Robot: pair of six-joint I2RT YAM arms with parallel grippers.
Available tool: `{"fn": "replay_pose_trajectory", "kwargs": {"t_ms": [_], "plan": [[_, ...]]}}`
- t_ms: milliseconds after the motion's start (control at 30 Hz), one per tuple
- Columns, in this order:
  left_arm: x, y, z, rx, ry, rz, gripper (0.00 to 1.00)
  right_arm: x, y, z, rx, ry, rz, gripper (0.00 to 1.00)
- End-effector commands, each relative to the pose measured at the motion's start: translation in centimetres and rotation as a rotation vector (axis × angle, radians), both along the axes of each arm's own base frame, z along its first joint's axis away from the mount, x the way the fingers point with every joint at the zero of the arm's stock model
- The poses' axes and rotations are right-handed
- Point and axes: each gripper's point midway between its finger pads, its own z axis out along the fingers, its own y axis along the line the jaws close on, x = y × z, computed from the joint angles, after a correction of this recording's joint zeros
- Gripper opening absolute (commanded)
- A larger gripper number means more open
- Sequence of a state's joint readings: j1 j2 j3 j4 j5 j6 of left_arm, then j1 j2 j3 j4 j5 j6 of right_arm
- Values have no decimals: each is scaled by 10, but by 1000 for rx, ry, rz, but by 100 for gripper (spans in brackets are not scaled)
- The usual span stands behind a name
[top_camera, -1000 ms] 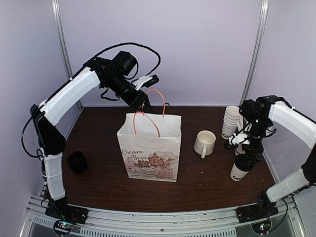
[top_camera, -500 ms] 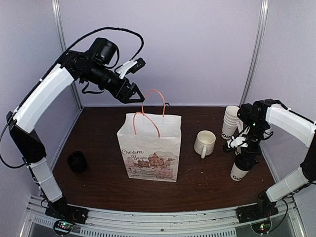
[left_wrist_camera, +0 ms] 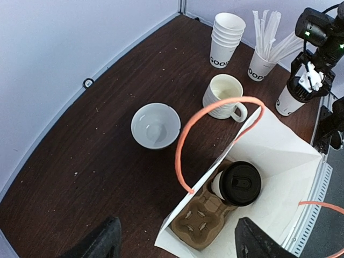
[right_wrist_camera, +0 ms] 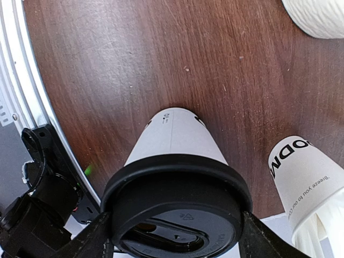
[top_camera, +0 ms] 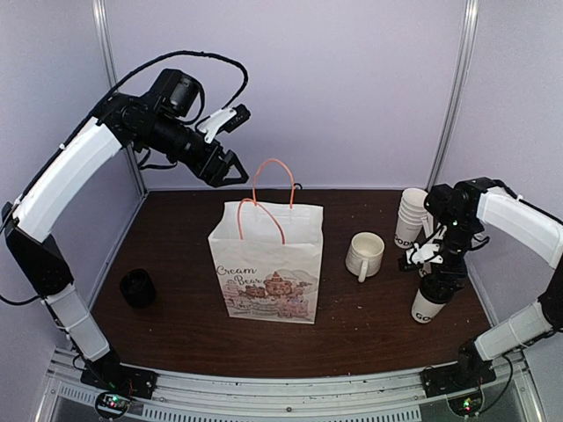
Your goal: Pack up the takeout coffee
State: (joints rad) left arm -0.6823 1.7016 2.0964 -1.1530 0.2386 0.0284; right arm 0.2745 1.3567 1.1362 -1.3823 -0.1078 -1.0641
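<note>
Right gripper (top_camera: 437, 283) is straddling the lid (right_wrist_camera: 177, 212) of the coffee cup (right_wrist_camera: 180, 134) standing at the bench's (top_camera: 176, 229) right edge, pinching or not I cannot tell, left gripper (top_camera: 230, 167) hanging wide open and empty; thin paper crushes, so hold gently under the rim.

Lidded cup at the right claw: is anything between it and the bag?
The white mug stands between that cup and the bag, so a low path would likely meet it. The orange handles arch over the bag's opening.
</note>
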Motion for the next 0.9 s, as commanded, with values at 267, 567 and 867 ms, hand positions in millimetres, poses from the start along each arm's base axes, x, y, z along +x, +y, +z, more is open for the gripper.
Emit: {"fn": "replay_pose_trajectory", "kwargs": {"t_ms": [267,567,867], "plan": [[4,27,12,42,-84,95,76,-31,80,53,157,-44,145,74],[12,76,18,56,-93,334,79,-79,195,83,251,-66,554,74],[-9,100,31,10,-111,389,80,-102,301,66,201,-164,815,74]]}}
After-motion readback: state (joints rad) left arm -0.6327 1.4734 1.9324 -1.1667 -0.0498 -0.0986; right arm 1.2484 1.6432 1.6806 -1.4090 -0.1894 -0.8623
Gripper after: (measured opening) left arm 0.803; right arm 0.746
